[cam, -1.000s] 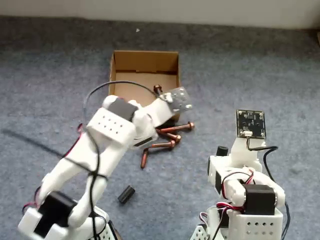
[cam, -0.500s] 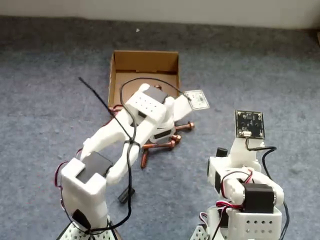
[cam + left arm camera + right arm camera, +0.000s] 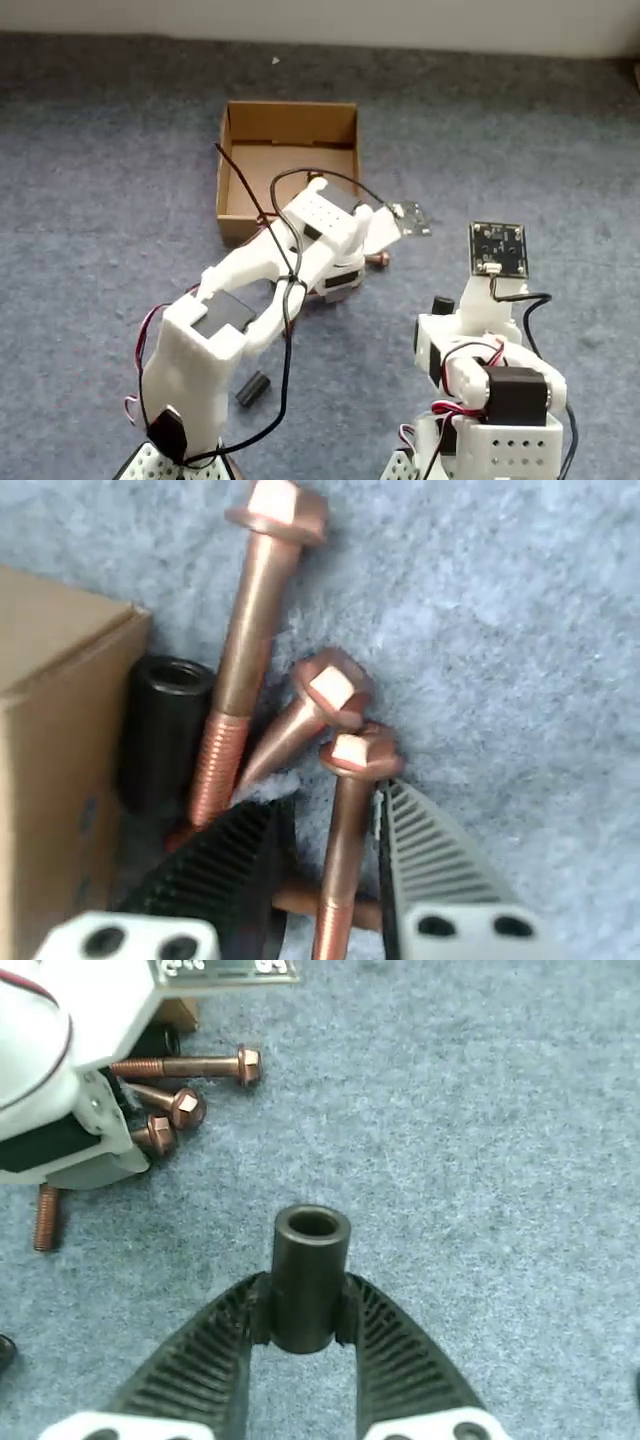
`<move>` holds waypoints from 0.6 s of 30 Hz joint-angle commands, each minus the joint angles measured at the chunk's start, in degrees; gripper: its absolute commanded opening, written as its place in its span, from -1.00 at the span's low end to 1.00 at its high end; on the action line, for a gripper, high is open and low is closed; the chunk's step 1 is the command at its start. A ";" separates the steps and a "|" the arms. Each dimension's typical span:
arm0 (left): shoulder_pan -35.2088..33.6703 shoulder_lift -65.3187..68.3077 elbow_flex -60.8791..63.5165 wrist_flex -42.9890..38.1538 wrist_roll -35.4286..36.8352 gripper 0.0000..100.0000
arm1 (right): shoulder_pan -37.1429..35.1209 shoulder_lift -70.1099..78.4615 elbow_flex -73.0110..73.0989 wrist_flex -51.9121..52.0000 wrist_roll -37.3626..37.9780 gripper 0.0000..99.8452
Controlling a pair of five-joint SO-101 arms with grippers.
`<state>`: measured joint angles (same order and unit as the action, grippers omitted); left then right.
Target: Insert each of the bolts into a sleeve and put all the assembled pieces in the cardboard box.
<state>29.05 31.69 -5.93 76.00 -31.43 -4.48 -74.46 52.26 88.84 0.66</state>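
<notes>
Straddling one bolt (image 3: 348, 780), your left gripper (image 3: 330, 802) has its jaws narrowly apart, while your right gripper (image 3: 305, 1298) clamps a black sleeve (image 3: 311, 1250).

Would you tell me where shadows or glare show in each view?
High view: soft even light, faint shadow beneath the left arm. Left wrist view: bright sheen along the long bolt, dark shade beside the box. Right wrist view: the sleeve casts no hard shadow.

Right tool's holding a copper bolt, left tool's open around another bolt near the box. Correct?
No: what the right tool grips is a black sleeve, as the right wrist view shows. The left tool is open around a bolt near the cardboard box.
</notes>
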 commanded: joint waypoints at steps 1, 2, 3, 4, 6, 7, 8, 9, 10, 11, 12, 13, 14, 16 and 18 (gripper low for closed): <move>0.48 -0.13 -1.71 0.09 2.02 -0.99 | 0.57 -0.57 -0.40 -0.57 -0.18 -0.99; 0.48 -0.22 -1.71 0.09 2.11 -0.99 | 0.57 -0.57 -0.48 -0.57 -0.18 -0.99; 0.40 -0.40 -1.71 0.53 2.11 -0.98 | 0.57 -0.57 -0.48 -0.57 -0.18 -0.99; 0.13 -0.92 -1.71 1.41 2.11 -0.99 | 0.57 -0.57 -0.48 -0.57 -0.18 -0.99; 0.04 -2.59 -1.27 3.25 2.11 -0.99 | 0.57 -0.66 -0.48 -0.57 -0.18 -0.99; 0.04 -3.65 -1.27 4.92 2.11 -0.99 | 0.57 -0.66 -0.48 -0.48 -0.18 -0.99; 0.04 -5.14 -1.45 6.86 2.11 -0.99 | 0.57 -0.66 -0.66 -0.40 -0.18 -0.99; 0.04 -7.08 -1.63 8.97 2.11 -0.99 | 0.57 -0.66 -0.75 -0.31 -0.18 -0.99; 0.04 -9.36 -1.63 10.99 2.11 -0.99 | 0.57 -0.66 -0.84 -0.22 -0.26 -0.99; 0.04 -12.09 -1.54 12.57 2.11 -0.99 | 0.57 -0.66 -0.84 -0.22 -0.26 -0.99; 0.04 -15.08 -1.19 13.54 2.11 -0.99 | 0.57 -0.66 -0.84 -0.22 -0.26 -0.99; -0.31 -17.98 -1.10 14.59 2.20 -0.99 | 0.57 -0.66 -0.84 -0.13 -0.26 -0.99; -0.84 -20.97 -0.92 15.47 2.90 -0.99 | 0.57 -0.66 -0.84 -0.13 -0.35 -0.99; -1.89 -26.68 0.13 15.82 6.07 -0.99 | 0.57 -0.66 -0.84 -0.13 -0.44 -0.99; -3.47 -32.22 1.80 15.91 7.74 -0.99 | 0.57 -0.66 -0.84 -0.13 -0.53 -0.99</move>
<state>28.44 12.35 -5.23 90.42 -27.47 -4.48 -74.46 52.26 88.84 0.66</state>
